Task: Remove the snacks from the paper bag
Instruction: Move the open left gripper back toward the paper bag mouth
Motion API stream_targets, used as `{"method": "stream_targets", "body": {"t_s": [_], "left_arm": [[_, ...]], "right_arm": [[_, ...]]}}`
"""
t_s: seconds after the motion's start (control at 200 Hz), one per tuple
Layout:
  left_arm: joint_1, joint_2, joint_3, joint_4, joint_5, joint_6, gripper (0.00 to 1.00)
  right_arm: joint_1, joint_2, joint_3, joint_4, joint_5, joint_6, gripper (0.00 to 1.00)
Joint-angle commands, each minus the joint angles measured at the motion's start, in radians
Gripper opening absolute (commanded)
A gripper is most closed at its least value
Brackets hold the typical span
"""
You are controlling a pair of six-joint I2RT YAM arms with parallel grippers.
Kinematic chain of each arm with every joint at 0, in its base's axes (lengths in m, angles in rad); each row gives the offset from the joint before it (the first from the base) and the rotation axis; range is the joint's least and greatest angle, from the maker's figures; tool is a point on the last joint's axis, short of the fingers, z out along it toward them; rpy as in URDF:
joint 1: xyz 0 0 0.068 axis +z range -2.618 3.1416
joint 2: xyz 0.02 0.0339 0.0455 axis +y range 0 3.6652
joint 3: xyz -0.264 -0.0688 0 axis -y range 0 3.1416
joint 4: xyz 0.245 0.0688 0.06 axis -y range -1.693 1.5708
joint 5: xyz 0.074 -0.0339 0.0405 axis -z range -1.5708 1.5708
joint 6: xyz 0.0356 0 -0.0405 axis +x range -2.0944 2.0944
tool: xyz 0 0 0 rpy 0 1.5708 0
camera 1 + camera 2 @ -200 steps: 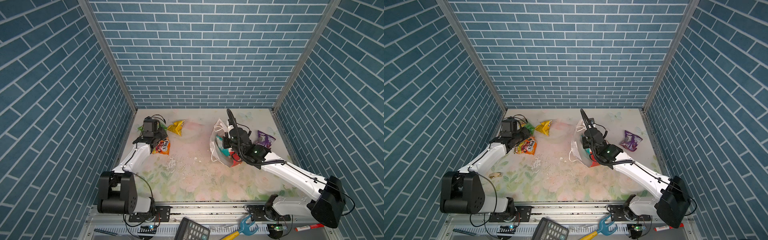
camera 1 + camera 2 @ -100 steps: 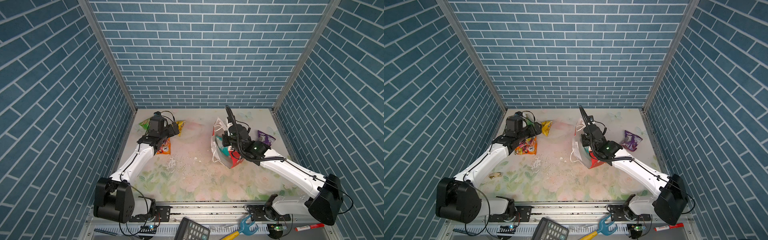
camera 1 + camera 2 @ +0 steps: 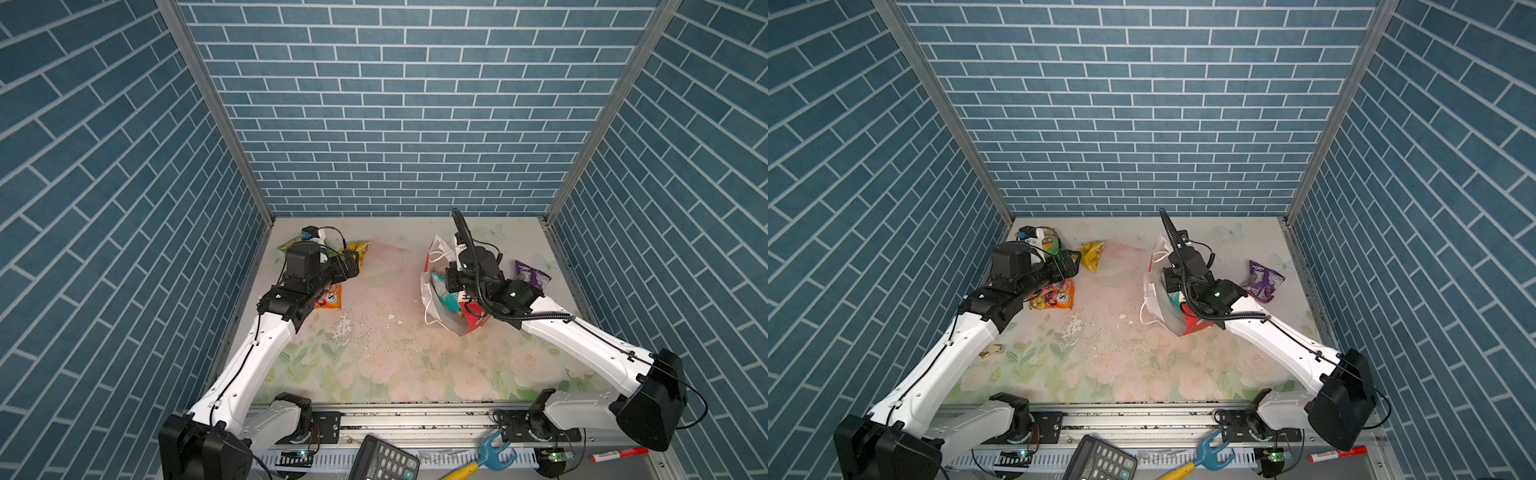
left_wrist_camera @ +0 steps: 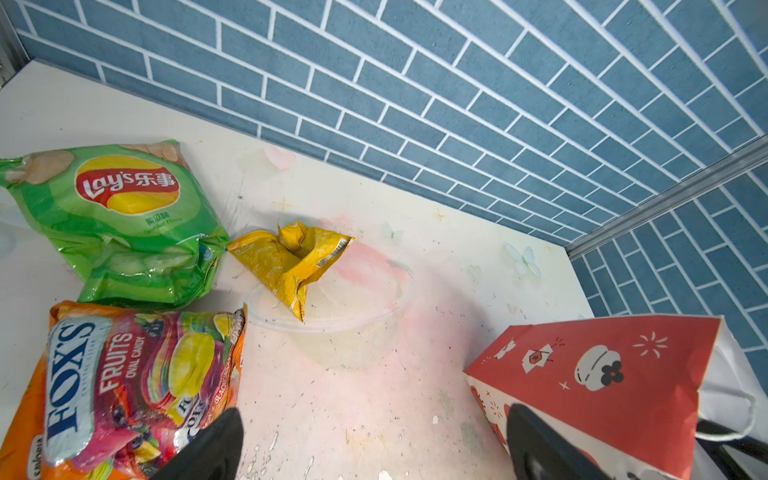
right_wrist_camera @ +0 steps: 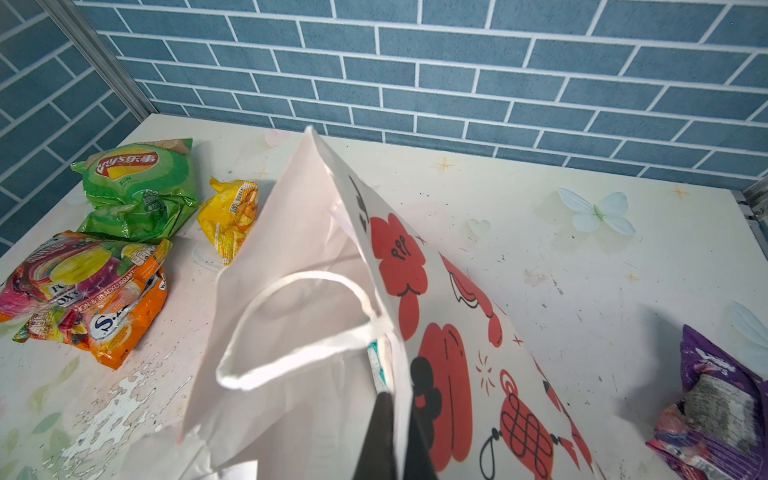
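Observation:
The paper bag [image 3: 471, 324] stands tilted at mid-right, mouth up, in both top views [image 3: 1154, 291]. My right gripper [image 5: 399, 432] is shut on its printed front wall [image 5: 415, 291] at the rim. A teal-white packet [image 5: 376, 361] sits inside against that wall and shows in a top view [image 3: 442, 291]. My left gripper [image 4: 374, 449] hangs open and empty above the table, between the orange Fox's packet [image 4: 124, 382] and the bag's red side [image 4: 602, 374]. The green Lay's bag [image 4: 124, 220] and yellow packet [image 4: 291, 262] lie behind. A second orange packet [image 5: 120, 328] and a purple one [image 5: 723, 407] lie outside.
Blue brick walls close in the left, back and right sides. A patch of flaked paint [image 3: 347, 328] marks the table's middle. A small gold scrap [image 3: 990, 351] lies by the left arm. A calculator [image 3: 382, 459], a blue-and-yellow tool [image 3: 486, 455] and a red marker [image 3: 615, 455] lie below the front rail.
My left gripper opened, let go of the orange packet at the left, rose and swung right toward the middle. The right gripper kept its hold on the bag's wall.

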Motion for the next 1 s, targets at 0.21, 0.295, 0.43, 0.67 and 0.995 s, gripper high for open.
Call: {"method": "stream_targets", "body": {"t_s": [0.21,0.295,0.43,0.67,0.995], "left_arm": [[-0.003,0.005,0.039,-0.028,0.106,0.014,1.00],[-0.003,0.009,0.041,-0.010,0.133,0.010,1.00],[-0.003,0.029,0.056,-0.003,0.179,0.000,1.00],[-0.015,0.068,0.109,-0.011,0.220,-0.013,1.00],[-0.101,0.063,0.173,-0.068,0.198,0.018,1.00]], "right_arm": [[-0.025,-0.022,0.055,-0.088,-0.050,0.060,0.00],[-0.034,-0.024,0.061,-0.093,-0.060,0.072,0.00],[-0.050,-0.024,0.068,-0.099,-0.084,0.093,0.00],[-0.062,-0.027,0.069,-0.104,-0.101,0.109,0.00],[-0.065,-0.029,0.068,-0.103,-0.132,0.116,0.00]]}}
